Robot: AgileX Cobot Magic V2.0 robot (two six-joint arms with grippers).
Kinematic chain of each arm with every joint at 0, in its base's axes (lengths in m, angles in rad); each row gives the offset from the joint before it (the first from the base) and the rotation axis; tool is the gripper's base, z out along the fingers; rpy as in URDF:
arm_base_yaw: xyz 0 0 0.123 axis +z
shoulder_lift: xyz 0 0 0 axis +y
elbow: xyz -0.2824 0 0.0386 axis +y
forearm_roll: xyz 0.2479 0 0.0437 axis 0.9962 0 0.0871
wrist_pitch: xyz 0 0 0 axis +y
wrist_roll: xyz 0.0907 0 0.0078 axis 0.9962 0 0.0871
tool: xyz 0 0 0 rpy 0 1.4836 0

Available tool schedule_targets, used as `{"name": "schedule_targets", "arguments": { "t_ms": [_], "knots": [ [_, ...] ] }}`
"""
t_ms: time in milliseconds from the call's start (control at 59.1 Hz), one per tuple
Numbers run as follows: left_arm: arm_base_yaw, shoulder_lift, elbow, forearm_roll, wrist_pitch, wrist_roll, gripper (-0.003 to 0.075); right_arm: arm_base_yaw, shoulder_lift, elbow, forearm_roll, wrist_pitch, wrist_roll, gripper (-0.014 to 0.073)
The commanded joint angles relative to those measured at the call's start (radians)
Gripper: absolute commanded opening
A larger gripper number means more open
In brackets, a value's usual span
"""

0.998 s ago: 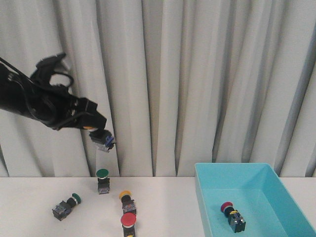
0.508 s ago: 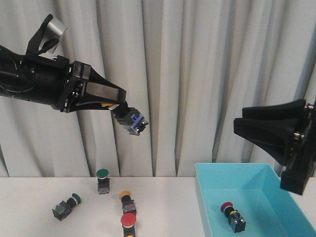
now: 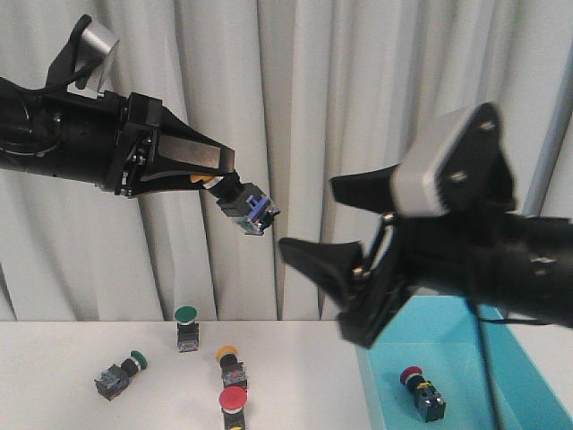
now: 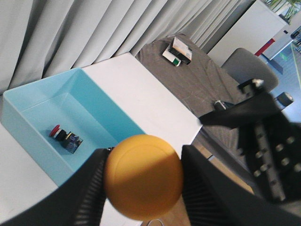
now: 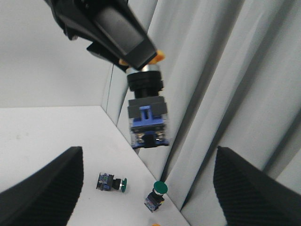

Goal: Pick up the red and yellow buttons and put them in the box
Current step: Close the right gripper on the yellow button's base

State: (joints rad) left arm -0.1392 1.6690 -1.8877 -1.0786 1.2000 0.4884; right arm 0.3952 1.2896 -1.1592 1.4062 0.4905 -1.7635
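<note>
yellow-capped button (image 3: 242, 202) held aloft by left end effector (image 3: 215, 172), no writing legible.

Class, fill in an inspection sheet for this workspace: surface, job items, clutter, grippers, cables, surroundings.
Surface: white table, mostly bare.
Job's things: yellow-capped button held high in the air; red button inside the turquoise box; one yellow and one red button on the table.
Clutter: two green-capped buttons on the table.
Grippers: left gripper shut on the yellow-capped button; right gripper open, empty, facing it.
Cables: black cable under the right arm.
Surroundings: pale curtain behind; chair and grey table beyond, in the left wrist view.
</note>
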Motion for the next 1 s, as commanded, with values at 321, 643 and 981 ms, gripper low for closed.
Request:
{"name": "schedule_targets", "arguments": {
  "t_ms": [321, 643, 981],
  "knots": [
    [-0.003, -0.045, -0.027, -0.087, 0.000, 0.006, 0.0073, 0.118, 0.111, -0.161, 0.023, -0.163, -0.059, 0.0566],
    [-0.003, -0.045, -0.027, -0.088, 0.001, 0.006, 0.0073, 0.118, 0.156, -0.175, 0.026, -0.154, -0.061, 0.0558],
    [-0.003, -0.045, -0.027, -0.089, 0.001, 0.006, 0.0073, 0.118, 0.156, -0.184, 0.024, -0.127, -0.069, 0.0381]
  ]
}}
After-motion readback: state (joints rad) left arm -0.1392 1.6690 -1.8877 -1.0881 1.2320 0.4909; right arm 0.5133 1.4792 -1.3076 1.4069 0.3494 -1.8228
